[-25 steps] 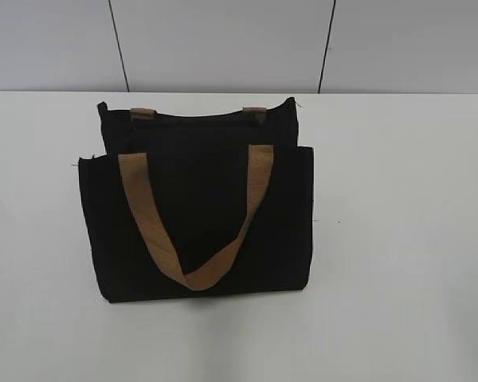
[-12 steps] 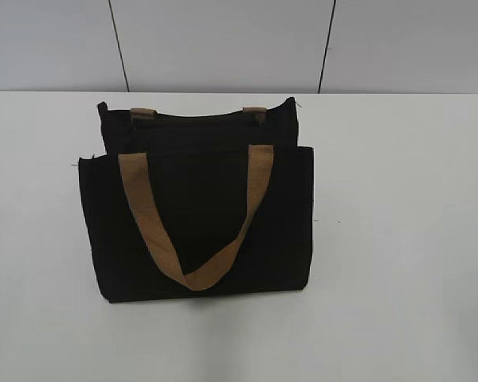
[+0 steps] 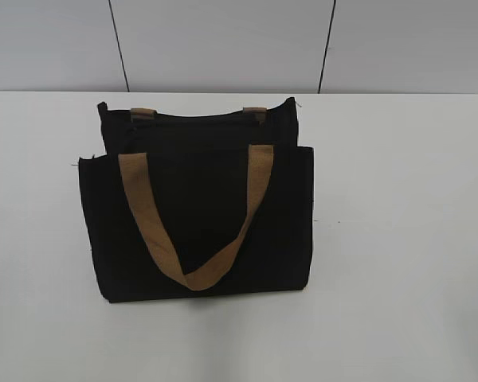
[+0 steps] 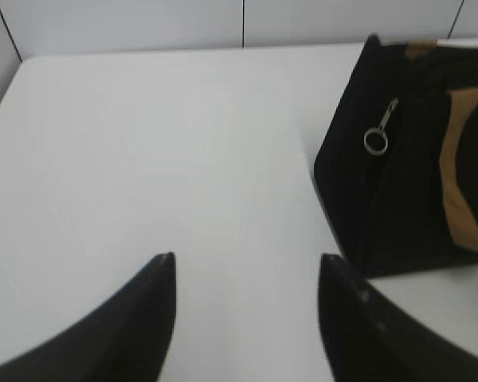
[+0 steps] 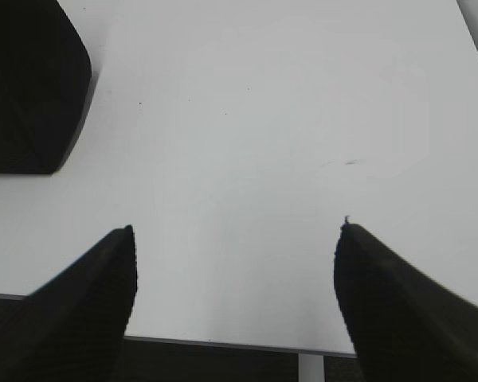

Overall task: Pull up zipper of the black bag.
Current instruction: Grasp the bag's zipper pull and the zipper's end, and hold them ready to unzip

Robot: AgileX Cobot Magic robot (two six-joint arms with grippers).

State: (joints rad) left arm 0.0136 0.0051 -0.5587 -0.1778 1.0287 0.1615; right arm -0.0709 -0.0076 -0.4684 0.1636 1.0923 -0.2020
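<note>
Left gripper (image 4: 247,274): we see it spread wide, empty; zipper pull ring (image 4: 375,141) ahead, right.
Right gripper (image 5: 235,235): wide, empty.
Risk: we may snag black bag (image 3: 199,215) fabric.

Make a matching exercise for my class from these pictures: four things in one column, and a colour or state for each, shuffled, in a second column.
Column 1:
1. black bag
2. zipper
3. left gripper
4. handle

Column 2:
A. tan webbing, drooping in a V across the bag's front
B. silvery metal pull with a ring
C. open above bare table, touching nothing
D. standing upright on the white table

Pairs: 1-D, 2-B, 3-C, 4-A
</note>
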